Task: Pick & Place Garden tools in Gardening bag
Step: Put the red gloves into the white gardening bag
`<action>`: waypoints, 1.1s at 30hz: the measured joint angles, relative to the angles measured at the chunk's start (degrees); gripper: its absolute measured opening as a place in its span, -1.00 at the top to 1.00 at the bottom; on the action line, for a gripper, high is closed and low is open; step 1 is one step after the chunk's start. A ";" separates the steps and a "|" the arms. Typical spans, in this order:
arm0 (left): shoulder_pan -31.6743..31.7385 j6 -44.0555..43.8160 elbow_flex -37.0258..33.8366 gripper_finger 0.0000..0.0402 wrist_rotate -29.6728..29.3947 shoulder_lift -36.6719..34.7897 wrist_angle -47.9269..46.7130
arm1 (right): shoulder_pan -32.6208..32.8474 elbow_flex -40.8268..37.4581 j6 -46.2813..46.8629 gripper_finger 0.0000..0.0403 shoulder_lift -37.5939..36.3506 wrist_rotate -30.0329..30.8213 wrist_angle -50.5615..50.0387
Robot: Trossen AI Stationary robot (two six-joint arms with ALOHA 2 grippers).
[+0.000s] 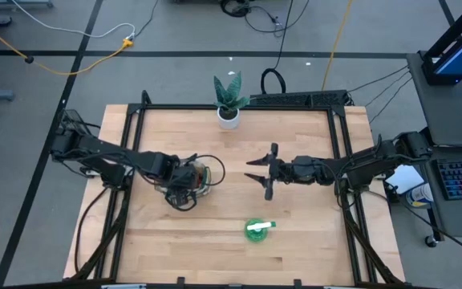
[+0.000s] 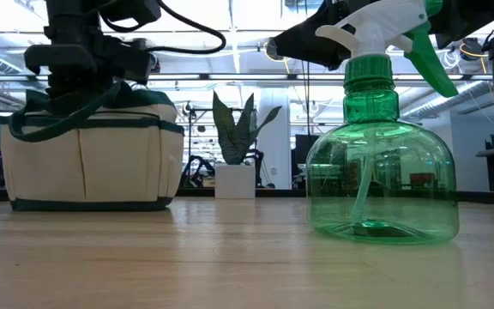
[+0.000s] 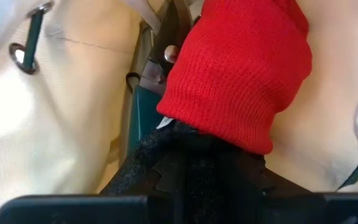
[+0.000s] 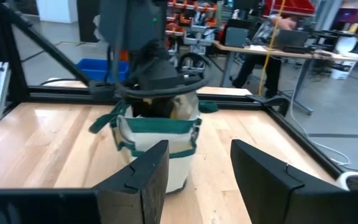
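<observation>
Jaws of the left gripper (image 3: 194, 155) pinch the red glove (image 3: 241, 68); right gripper (image 4: 197, 171) gapes empty.
Left reaches down into the bag (image 1: 192, 178), centre-left, likely to drop it; spray bottle (image 1: 257, 229) waits lower centre.

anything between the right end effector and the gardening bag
No: in the high view only bare wood separates the right end effector from the gardening bag.

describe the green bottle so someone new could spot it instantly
Start at the wooden table and look to its front edge, ahead of the open right gripper. The spray bottle stands there alone: clear green, squat and round, with a white trigger head, unlike the cream gardening bag or potted plant.
</observation>
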 joint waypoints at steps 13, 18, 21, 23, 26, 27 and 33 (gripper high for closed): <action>1.34 0.38 -0.20 0.44 -0.92 -2.16 -0.03 | 0.01 0.02 -1.44 0.17 0.00 -1.39 -4.40; 1.34 0.68 -0.20 0.25 -0.79 -2.16 -0.03 | 0.01 0.02 -4.01 0.17 0.00 -1.80 -5.31; 1.34 2.34 -0.20 0.18 -1.30 -2.19 0.07 | 0.00 0.02 -5.36 0.17 0.00 -3.60 -5.34; 1.34 3.72 -0.20 0.16 -1.40 -2.40 0.04 | 0.01 0.02 -5.64 0.17 0.00 -5.02 -5.34; 1.29 4.49 -0.20 0.15 -1.61 -3.45 0.04 | 0.00 0.02 -5.72 0.17 0.00 -7.43 -5.32; 1.29 4.51 -0.20 0.15 -2.02 -3.88 -0.02 | 0.01 0.02 -5.86 0.17 0.00 -8.08 -5.28; 0.42 4.22 -0.20 0.15 -6.87 -8.94 0.27 | 0.01 0.02 -6.52 0.17 -0.02 -8.91 -6.45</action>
